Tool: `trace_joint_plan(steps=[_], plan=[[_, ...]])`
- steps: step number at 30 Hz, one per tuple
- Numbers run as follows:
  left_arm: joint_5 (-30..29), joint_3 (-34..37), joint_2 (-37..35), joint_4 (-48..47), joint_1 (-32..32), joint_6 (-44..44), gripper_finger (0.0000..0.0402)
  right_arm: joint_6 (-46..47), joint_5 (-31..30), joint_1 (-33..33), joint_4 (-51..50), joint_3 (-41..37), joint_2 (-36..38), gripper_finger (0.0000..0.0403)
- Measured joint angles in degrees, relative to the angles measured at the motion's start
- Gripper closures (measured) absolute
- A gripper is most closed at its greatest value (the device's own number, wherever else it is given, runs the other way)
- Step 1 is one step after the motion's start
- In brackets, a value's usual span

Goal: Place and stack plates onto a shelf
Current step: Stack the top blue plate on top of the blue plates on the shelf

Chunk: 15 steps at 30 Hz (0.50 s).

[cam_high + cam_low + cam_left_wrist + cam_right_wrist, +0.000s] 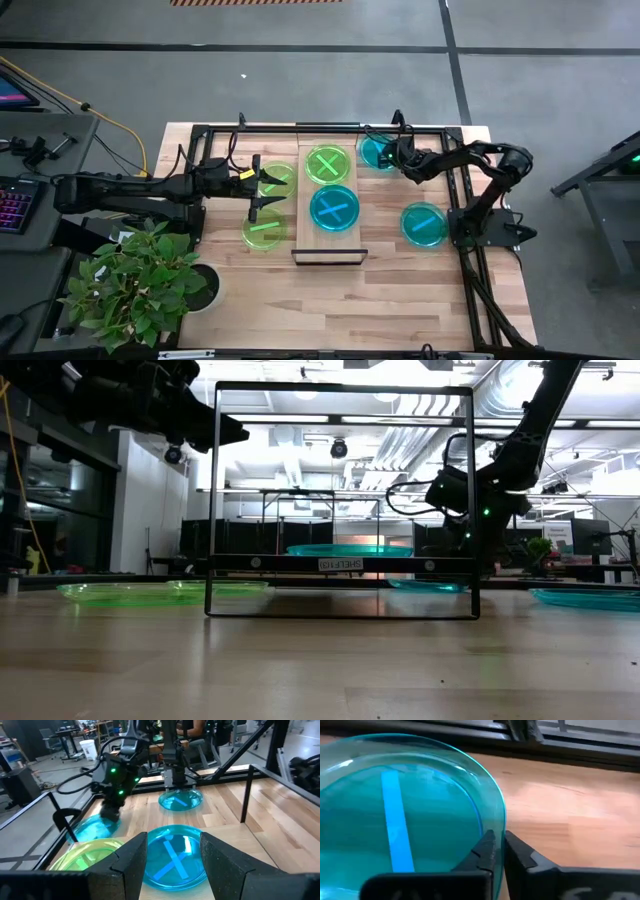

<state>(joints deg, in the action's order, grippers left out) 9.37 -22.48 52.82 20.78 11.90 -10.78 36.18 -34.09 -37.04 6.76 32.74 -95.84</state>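
Seen from above, the shelf (330, 235) — a narrow light-wood board with dark bars at its short ends — stands at the centre of the wooden table (400, 300). Two stacks of plates already lie on it: a yellow-green stack (327, 164) at the upper end of the frame and a cyan-blue stack (334, 208) just below it, side by side.

The right gripper (392, 152) reaches in from the right of the frame to a cyan plate (374, 152) lying on the table by the shelf's upper right corner. In the right wrist view its fingers (482, 852) are drawn nearly together, with only a thin gap, at that plate's rim; whether they actually pinch the edge cannot be told.

The left gripper (262, 192) hangs to the left of the shelf, between two green plates on the table — one (276, 178) toward the upper part of the frame, the other (263, 231) below it. Its jaws stand wide and hold nothing, and the left wrist view shows the shelf's cyan stack between the two spread fingers (132, 865).

Another cyan plate (424, 223) lies apart on the table at centre right. A potted plant (140, 280) sits at the table's lower left corner.
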Motion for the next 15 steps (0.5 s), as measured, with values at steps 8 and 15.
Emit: trace_joint_plan(steps=[8, 15], plan=[[-2.5, 0.0, 0.0, 0.0, 0.0, 0.24, 0.0232, -2.18, -5.6, 1.61, -12.57, -0.14, 12.22, 0.0403], [-2.5, 0.0, 0.0, -0.17, 0.0, 0.24, 0.0232, -0.42, -12.51, 6.37, -24.42, -0.14, 26.66, 0.0403]])
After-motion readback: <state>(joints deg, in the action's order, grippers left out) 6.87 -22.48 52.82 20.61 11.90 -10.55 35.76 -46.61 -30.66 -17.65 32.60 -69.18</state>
